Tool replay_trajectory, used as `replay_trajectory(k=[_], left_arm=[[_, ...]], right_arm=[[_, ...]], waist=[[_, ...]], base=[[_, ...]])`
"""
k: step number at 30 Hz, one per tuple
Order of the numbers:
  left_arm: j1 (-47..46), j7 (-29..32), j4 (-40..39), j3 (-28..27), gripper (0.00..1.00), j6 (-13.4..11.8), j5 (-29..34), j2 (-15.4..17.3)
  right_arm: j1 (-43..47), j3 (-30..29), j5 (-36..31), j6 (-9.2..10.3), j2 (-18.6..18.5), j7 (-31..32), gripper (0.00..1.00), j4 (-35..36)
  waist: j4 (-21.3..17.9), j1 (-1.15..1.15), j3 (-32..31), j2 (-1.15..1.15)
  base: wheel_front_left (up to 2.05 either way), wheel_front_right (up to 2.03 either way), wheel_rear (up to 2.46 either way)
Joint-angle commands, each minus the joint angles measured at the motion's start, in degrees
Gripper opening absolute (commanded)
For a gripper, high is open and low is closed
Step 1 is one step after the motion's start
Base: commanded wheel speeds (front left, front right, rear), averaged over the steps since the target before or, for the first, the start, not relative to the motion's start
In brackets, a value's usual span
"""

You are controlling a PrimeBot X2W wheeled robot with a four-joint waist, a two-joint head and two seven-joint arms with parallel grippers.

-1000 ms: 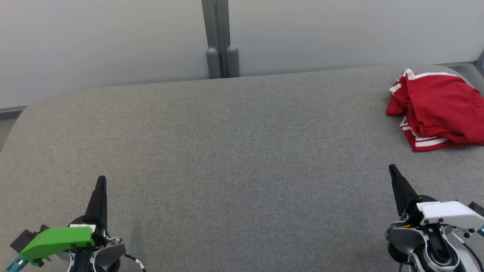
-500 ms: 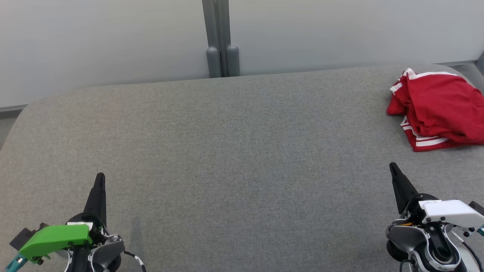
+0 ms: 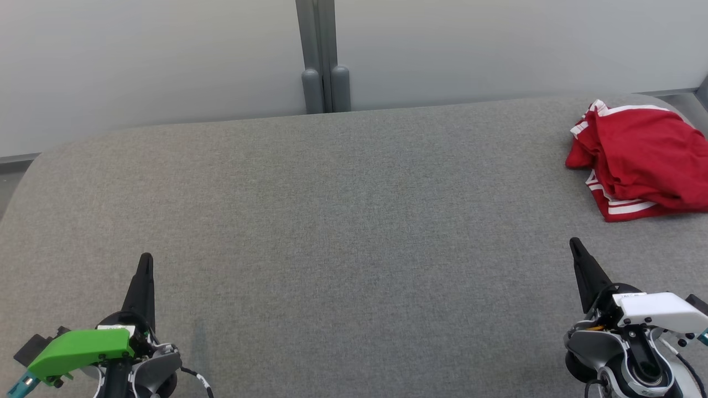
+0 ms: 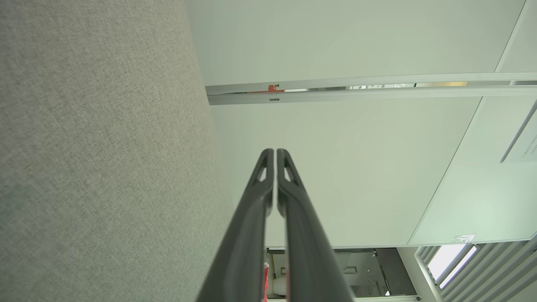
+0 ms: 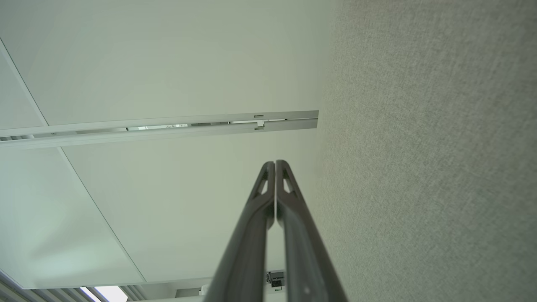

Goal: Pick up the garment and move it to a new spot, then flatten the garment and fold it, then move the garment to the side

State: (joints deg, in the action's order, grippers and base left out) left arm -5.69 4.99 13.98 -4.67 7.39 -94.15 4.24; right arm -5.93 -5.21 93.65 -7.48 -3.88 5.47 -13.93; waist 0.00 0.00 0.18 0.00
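Fabric, grey and finely woven, covers the tabletop [image 3: 354, 221] from the near edge of the head view to its curved far rim. Nearest the robot, the left tool [image 3: 146, 258] rises from the lower left of that view, its two dark fingers pressed together into a single point and pinching nothing; a green cover [image 3: 83, 348] sits on the wrist behind it. The right tool [image 3: 575, 243] stands at the lower right, likewise pressed together on nothing, with a white cover [image 3: 658, 310] on its wrist; the two tools point away from the robot, well apart from each other. In the left wrist view the fingers [image 4: 256, 201] meet at their tips, with the grey weave down that view's left side; in the right wrist view the fingers [image 5: 256, 209] meet the same way, with the weave on that view's right.

Farther out, the garment [image 3: 641, 160] lies on the tabletop near its rounded far right corner; it is red with white stripes along its edges, crumpled into a loose heap, and cut off by the right edge of the head view; it is beyond the right tool and well apart from both tools. Behind the tabletop stand pale wall panels [image 3: 138, 66], with a grey post [image 3: 323, 55] between them.
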Motion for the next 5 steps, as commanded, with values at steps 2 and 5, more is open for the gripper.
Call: replay_trajectory(k=[2,5], left_arm=[[-0.92,0.30,0.08,-0.23,0.00,0.32,0.46,-0.07],[-0.93,0.25,0.08,-0.27,0.00,0.32,0.50,-0.13]], right_arm=[[-0.45,-0.20,-0.32,-0.02,0.13,0.22,0.00,-0.11],[-0.46,-0.25,-0.35,-0.02,0.16,0.28,0.00,-0.12]], waist=[[0.00,0.00,0.00,0.00],[0.00,0.00,0.00,0.00]], base=[[0.00,0.00,0.00],[0.00,0.00,0.00]])
